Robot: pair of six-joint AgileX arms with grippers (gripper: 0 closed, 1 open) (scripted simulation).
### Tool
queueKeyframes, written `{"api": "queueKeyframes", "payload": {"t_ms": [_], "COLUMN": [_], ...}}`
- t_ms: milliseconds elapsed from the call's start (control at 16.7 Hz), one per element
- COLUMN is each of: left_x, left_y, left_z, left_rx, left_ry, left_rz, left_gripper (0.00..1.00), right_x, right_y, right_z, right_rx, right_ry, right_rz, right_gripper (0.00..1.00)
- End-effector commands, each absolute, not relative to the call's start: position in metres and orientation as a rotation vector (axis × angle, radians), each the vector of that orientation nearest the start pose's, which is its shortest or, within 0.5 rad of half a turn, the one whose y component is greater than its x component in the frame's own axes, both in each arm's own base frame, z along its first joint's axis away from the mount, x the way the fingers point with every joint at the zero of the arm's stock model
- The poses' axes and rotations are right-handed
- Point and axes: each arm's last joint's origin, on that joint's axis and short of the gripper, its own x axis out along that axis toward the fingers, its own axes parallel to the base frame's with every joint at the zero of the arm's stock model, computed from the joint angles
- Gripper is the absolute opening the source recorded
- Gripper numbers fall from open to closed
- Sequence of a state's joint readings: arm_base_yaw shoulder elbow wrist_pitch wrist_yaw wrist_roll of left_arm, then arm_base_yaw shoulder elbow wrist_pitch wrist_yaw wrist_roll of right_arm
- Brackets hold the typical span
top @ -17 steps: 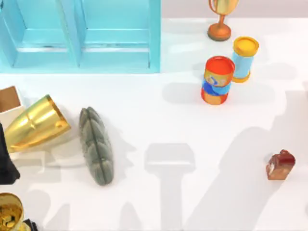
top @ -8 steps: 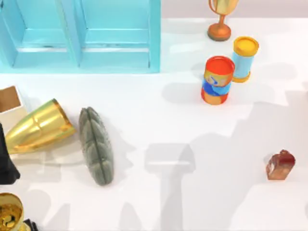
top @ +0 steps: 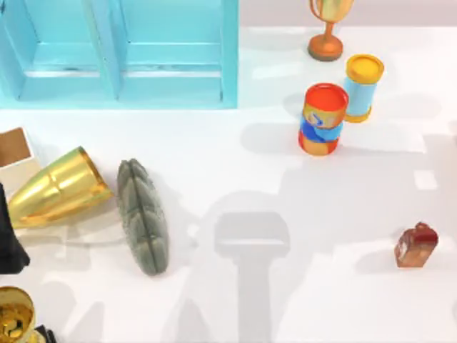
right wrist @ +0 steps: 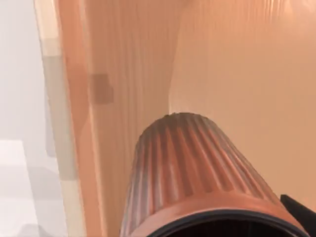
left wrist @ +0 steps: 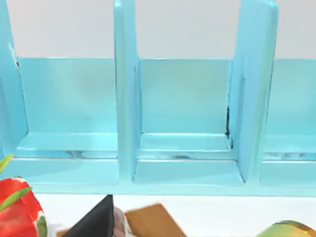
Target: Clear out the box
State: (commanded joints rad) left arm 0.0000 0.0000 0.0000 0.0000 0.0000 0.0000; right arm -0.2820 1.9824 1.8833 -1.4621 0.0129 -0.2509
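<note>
A small brown and white block shows at the left edge of the table in the top view; the box itself is in the right wrist view. The part of the inside that I can see has a ribbed pot in it, but most of the box is cut off, so I cannot tell if something else is left in it.

Just beside the block lies the gold cup [top: 57,187] on its side, its narrow end toward the left edge, where a black part of the left arm [top: 8,239] stands. Near the cup lies a grey-green ridged object [top: 143,216].

In the left wrist view I see the turquoise shelf unit [left wrist: 182,123], a small brown object, a black finger [left wrist: 96,222] and a red object [left wrist: 17,212] at the edge. Whether the left gripper is apart or together, I cannot tell.

The right wrist view shows a ribbed orange pot [right wrist: 197,173] very close; the state of the right gripper I also cannot tell.

My judgement: the clearing is perhaps partly done, if the cup came out of the box, but the pictures do not confirm this.
</note>
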Motion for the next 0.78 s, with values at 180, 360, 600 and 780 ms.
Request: {"api": "queueKeyframes", "payload": {"t_ms": [180, 360, 600, 780], "left_x": [0.106, 0.106, 0.106, 0.106], "left_y": [-0.001, -0.001, -0.001, -0.001], "left_z": [0.160, 0.160, 0.160, 0.160], "left_rx": [0.000, 0.000, 0.000, 0.000], "left_ry": [0.000, 0.000, 0.000, 0.000], "left_rz": [0.000, 0.000, 0.000, 0.000], "left_gripper": [1.00, 1.00, 1.00, 1.00], "right_x": [0.367, 0.336, 0.271, 0.240], "right_y": [-0.019, 0.079, 0.148, 0.164], "right_z": [0.267, 0.245, 0.216, 0.205], "right_rx": [-0.014, -0.035, -0.035, -0.024], "right_ry": [1.554, 1.564, 1.561, 1.537], "right_rz": [-0.032, -0.033, -0.057, -0.065], "right_gripper": [0.00, 0.00, 0.00, 0.00]}}
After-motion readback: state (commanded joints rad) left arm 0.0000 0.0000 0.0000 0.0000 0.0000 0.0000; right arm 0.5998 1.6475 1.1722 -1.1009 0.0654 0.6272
